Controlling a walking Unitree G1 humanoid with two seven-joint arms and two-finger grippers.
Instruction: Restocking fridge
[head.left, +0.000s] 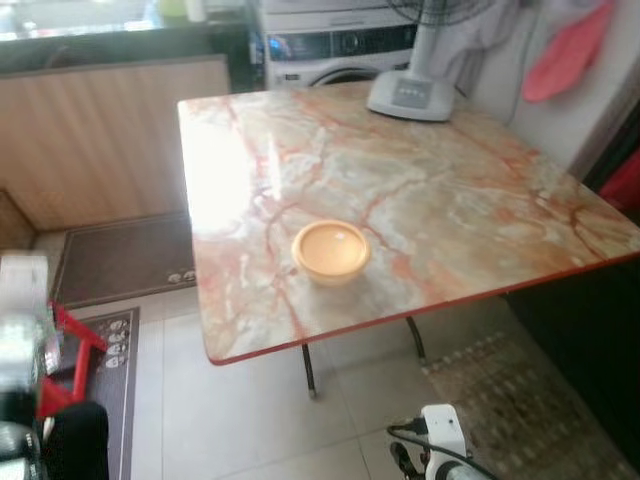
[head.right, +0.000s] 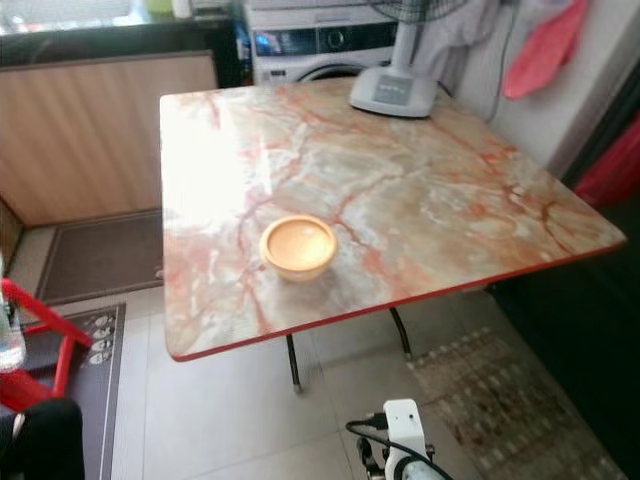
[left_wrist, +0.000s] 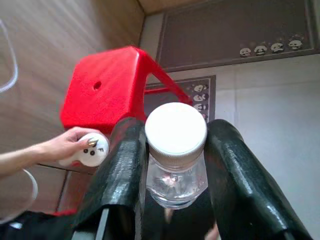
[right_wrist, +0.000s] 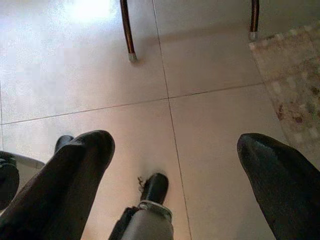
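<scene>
Pinched between our left gripper (left_wrist: 175, 165) fingers, the clear bottle (left_wrist: 176, 172) could slip near the red stool (left_wrist: 107, 87); our right gripper (right_wrist: 175, 165) hangs spread.

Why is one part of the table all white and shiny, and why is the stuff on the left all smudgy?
In the left eye view, light glares off the glossy marble table, washing its left side white; the bottle at the left edge is close and blurred. In the left wrist view the bottle's white cap is sharp between the left gripper fingers.
</scene>
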